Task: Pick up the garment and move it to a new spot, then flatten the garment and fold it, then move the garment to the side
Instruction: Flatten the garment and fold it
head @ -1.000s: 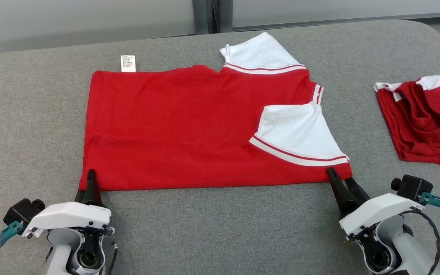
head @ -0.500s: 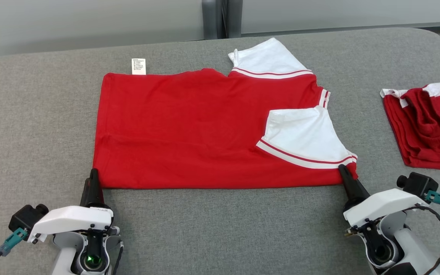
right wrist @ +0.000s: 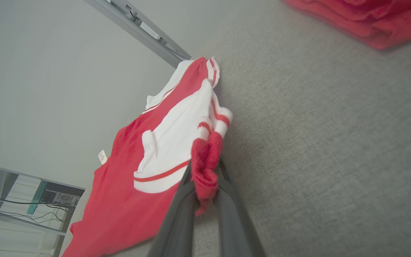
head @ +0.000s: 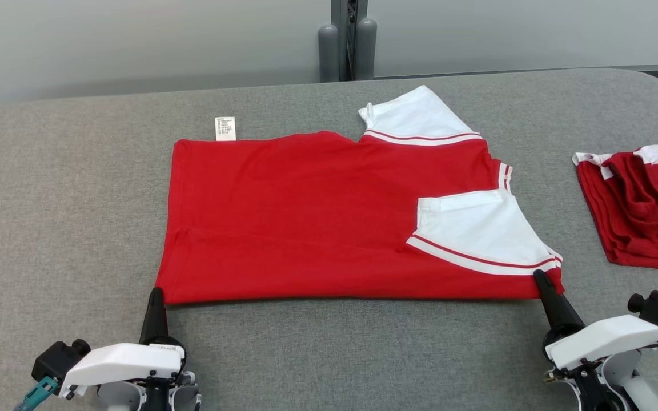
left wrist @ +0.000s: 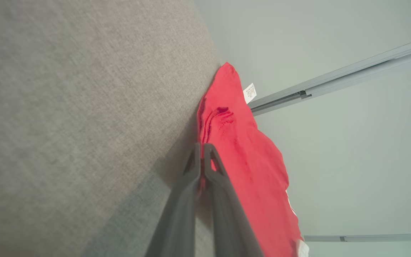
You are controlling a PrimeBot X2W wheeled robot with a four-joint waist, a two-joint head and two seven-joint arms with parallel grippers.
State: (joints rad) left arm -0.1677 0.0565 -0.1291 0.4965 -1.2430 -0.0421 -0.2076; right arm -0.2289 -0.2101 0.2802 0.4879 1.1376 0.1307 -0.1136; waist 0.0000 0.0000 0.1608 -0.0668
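Garment [head: 306, 217], a red shirt with white sleeves, is lying spread flat in the middle of the grey padded table [head: 329, 354], its long near edge running from 7 o'clock to 5 o'clock before the robot. One white sleeve [head: 477, 234] is lying folded in over the red body at about 4 o'clock, so a first fold looks made and the next one is seemingly being set up.

The left gripper [head: 155, 294] is pinching the near corner at 7 o'clock. Its jaws are standing fully closed, with a sliver of red showing between them in the left wrist view. The right gripper [head: 540, 279] is clamping the other near corner at 5 o'clock, jaws nearly together on a wad of red cloth bunching between them. Holding both near corners at once is probably meant to let the arms pull the shirt toward 6 o'clock evenly, keeping it straight.

A care label [head: 225, 128] is sticking out from the far edge at 11 o'clock. Print is showing on it but is too small to read, and no brand is showing. A second red and white pile [head: 643, 211] is sitting well apart at 3 o'clock.
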